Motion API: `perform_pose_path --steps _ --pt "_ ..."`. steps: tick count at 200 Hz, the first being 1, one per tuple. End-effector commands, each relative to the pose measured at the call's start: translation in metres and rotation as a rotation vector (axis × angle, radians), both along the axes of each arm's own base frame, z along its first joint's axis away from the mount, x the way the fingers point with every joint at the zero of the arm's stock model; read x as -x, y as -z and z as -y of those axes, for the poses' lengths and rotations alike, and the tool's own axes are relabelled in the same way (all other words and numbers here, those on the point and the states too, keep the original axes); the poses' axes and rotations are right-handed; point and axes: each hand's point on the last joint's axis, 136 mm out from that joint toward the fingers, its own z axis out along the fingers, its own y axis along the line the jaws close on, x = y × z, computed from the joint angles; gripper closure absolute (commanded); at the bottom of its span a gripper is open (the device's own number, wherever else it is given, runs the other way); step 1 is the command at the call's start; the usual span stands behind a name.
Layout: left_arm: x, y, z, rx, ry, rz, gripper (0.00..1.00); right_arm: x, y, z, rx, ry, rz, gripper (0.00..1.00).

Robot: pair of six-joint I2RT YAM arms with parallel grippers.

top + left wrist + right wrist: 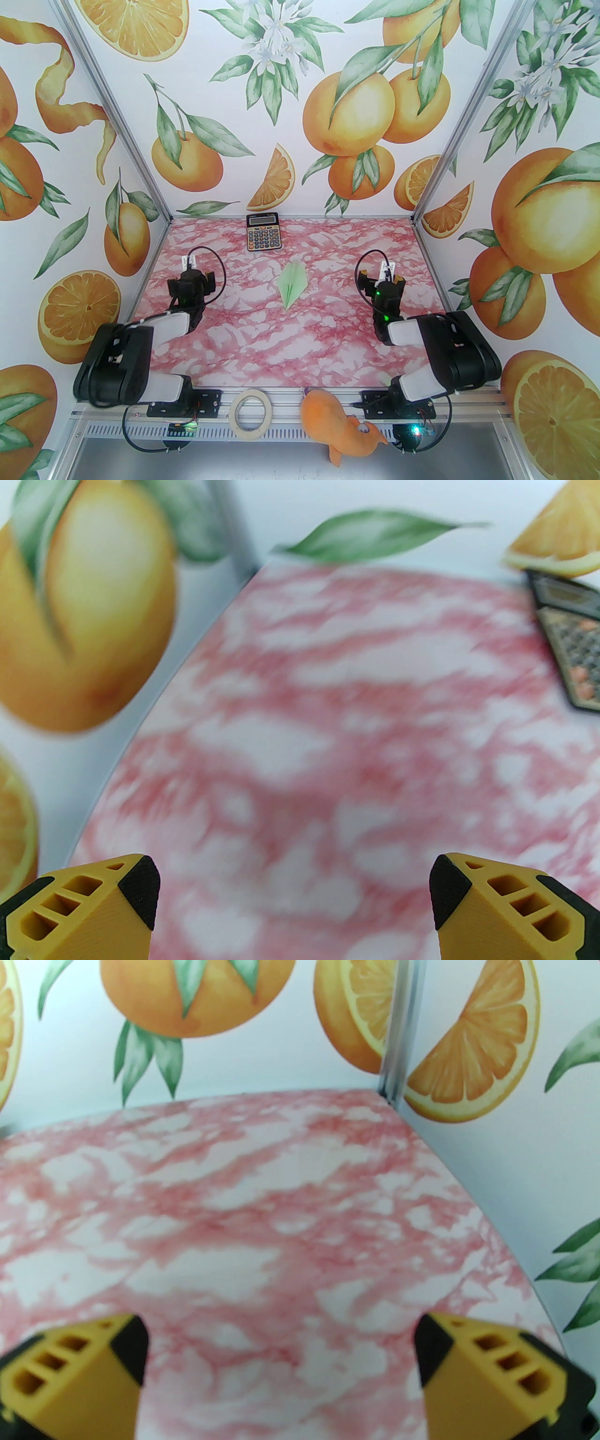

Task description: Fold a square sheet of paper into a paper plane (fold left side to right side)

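Lying near the middle of the pink marbled surface (262, 342), the paper plane (292, 284) is a pale green dart with a centre crease. Its long taper points toward the arms' side. It sits between the two arms, well apart from both, with the calculator (262, 231) beyond it by the back wall.

Left fingers (93, 902): spread wide, nothing between them, hovering over bare surface. Right fingers (487, 1372): likewise spread and empty.

Handling, as I judge it:
- Very light; a nudge would likely send it skating on that glossy-looking top.
- Thin paper, limp at the wing edges and probably stiffer along the layered centre fold.
- Easily crushed; a hard pinch across a wing would dent or unfold it.

Best hold looks to be along the centre crease, near the widest part, where the layers stack. Whether that fold stands proud enough to pinch, I cannot tell from above. If it lies flat, one side may need pinning while the other works under an edge.

The tape roll (253, 413) and orange plush toy (337, 422) sit on the near rail.
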Motion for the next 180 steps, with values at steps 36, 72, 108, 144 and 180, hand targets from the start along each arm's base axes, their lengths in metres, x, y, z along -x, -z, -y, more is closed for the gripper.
perform_pose_path --steps 36,72,108,144,180 --pt "-0.029 -0.004 0.034 0.000 0.253 0.164 0.00 -0.011 -0.015 0.000 -0.055 -0.021 0.059 0.00" --pt "-0.029 -0.006 0.031 0.005 0.238 0.173 0.00 -0.010 -0.015 0.002 -0.053 -0.008 0.060 0.00" --pt "-0.029 -0.007 0.030 0.001 0.235 0.176 0.00 -0.011 -0.015 0.002 -0.049 -0.005 0.056 0.00" --pt "-0.029 -0.007 0.030 0.001 0.235 0.174 0.00 -0.012 -0.015 0.001 -0.047 -0.005 0.055 0.00" --pt "-0.029 -0.007 0.030 0.001 0.236 0.174 0.00 -0.017 -0.013 -0.012 -0.033 -0.079 0.030 0.00"
